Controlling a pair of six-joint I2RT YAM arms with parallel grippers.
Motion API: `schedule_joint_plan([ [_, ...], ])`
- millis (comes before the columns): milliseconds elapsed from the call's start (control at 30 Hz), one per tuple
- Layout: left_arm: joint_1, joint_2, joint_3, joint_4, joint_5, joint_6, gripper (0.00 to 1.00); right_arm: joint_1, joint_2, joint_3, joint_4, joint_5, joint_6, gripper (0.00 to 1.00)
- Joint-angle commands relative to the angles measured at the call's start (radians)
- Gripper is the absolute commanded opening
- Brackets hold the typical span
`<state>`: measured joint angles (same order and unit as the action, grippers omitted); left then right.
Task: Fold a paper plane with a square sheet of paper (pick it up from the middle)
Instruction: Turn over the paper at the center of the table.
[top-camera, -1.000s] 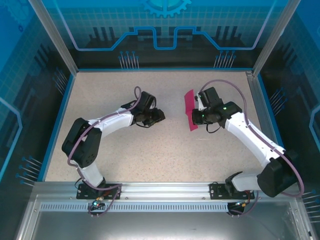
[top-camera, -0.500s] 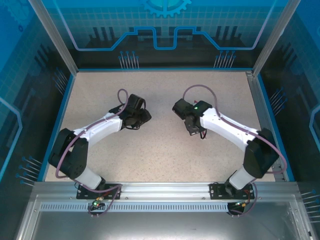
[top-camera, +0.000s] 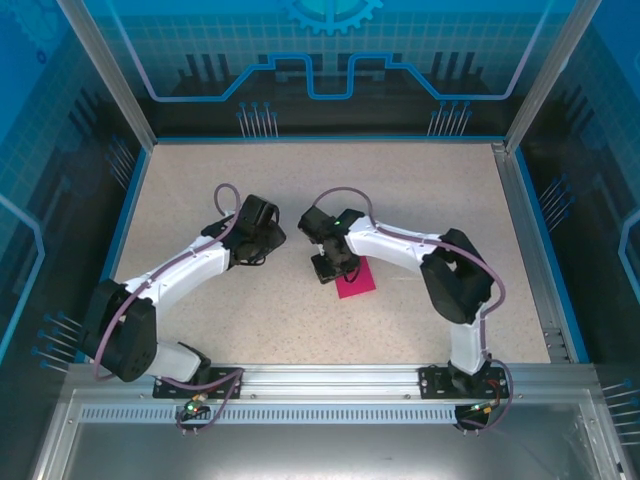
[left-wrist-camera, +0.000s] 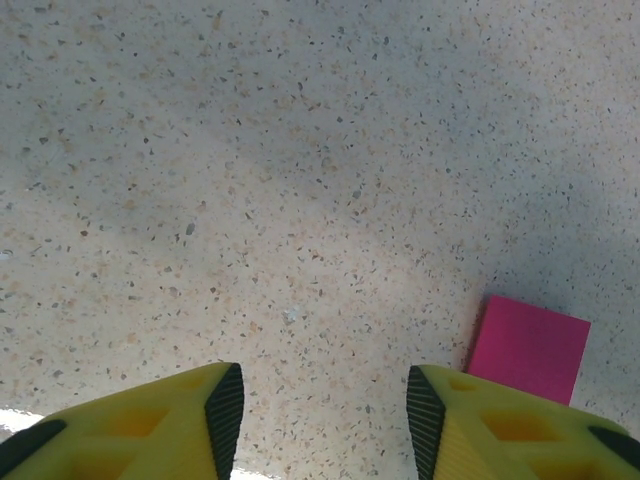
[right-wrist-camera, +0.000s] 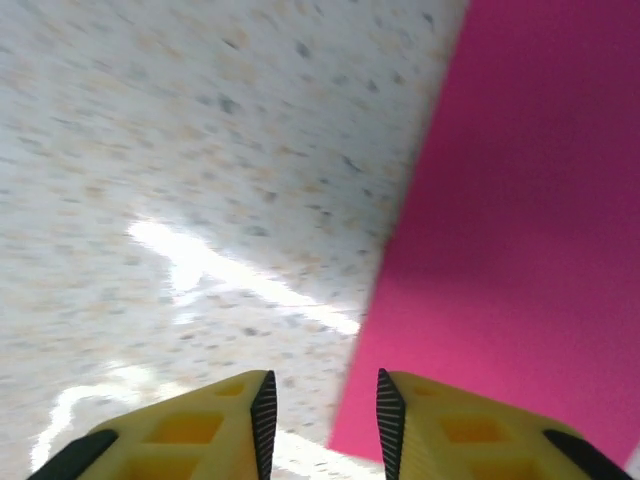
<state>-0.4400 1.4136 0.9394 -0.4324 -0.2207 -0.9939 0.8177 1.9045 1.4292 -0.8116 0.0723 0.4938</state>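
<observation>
Pink paper flat on the table, just right of the right gripper, an edge passing below one finger. Narrowly parted and gripping nothing there; spread wide and empty at the left gripper, well apart. Probably best reached from the right.

1. Top cam: you saw the square sheet of paper only partly; the right gripper hid its upper-left corner.
2. R wrist: paper ran off top & right edges, pic blurred.
3. L wrist: the left gripper finger covered its lower edge.
</observation>
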Motion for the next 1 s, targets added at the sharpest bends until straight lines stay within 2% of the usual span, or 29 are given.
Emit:
schedule_joint_plan([
  [0,0.011,-0.005,-0.012,0.009,0.025,0.022,0.53,-0.099,-0.146,-0.107,0.128,-0.163,0.009,0.39],
  [167,0.009,0.112,0.031,0.101,0.201,0.063,0.51,-0.316,-0.273,-0.341,0.302,-0.364,0.029,0.39],
  [267,0.002,0.185,0.059,0.164,0.309,0.079,0.48,-0.407,-0.273,-0.417,0.371,-0.461,0.030,0.34],
  [333,-0.010,0.221,0.081,0.179,0.346,0.088,0.48,-0.433,-0.264,-0.447,0.414,-0.516,0.031,0.31],
  [467,-0.031,0.279,0.135,0.176,0.390,0.107,0.48,-0.432,-0.209,-0.468,0.452,-0.547,0.040,0.26],
  [667,-0.068,0.375,0.212,0.174,0.468,0.135,0.47,-0.424,-0.146,-0.539,0.522,-0.510,0.114,0.19],
  [967,-0.097,0.482,0.313,0.141,0.530,0.164,0.47,-0.356,-0.240,-0.705,0.646,-0.374,0.324,0.19],
])
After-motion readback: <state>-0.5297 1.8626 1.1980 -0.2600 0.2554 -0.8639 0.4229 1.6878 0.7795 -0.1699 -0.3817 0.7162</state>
